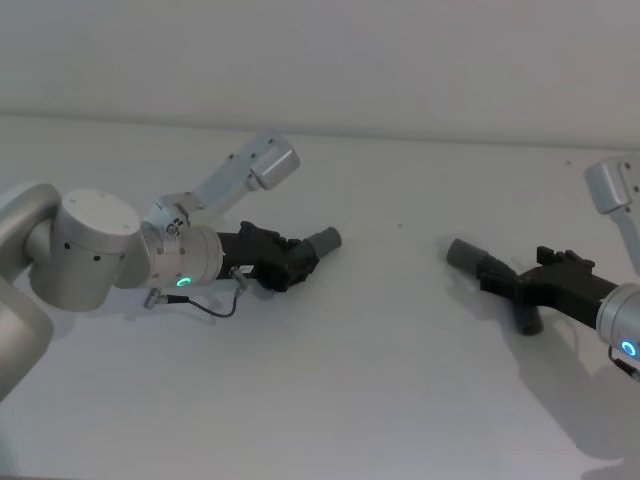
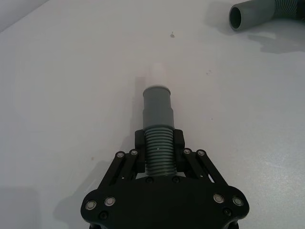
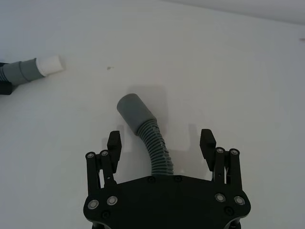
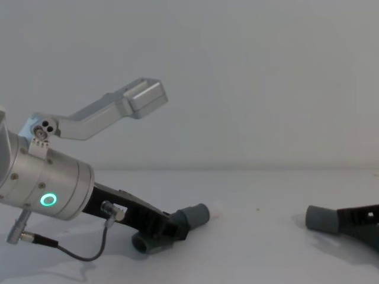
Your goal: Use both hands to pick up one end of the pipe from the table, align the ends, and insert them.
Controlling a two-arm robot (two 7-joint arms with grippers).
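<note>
Here, left black two-fingered plastic gripper [image 2: 159, 149] squeezed on ribbed part of grey bendy hose piece [image 2: 157, 136]; other end of piece under gripper. Smooth grey cuff [image 2: 157, 102] sticks out past fingers [image 2: 180, 140], white tip [image 2: 156, 71] faint against white table [image 2: 71, 95]. Right black gripper [image 3: 161, 143] spread wide, fingers [image 3: 113, 144] either side of second ribbed grey piece [image 3: 159, 155], not touching. Its hollow socket cuff [image 3: 136, 112] lies on table, well apart from white tip. Right gripper cut off in chest view.
</note>
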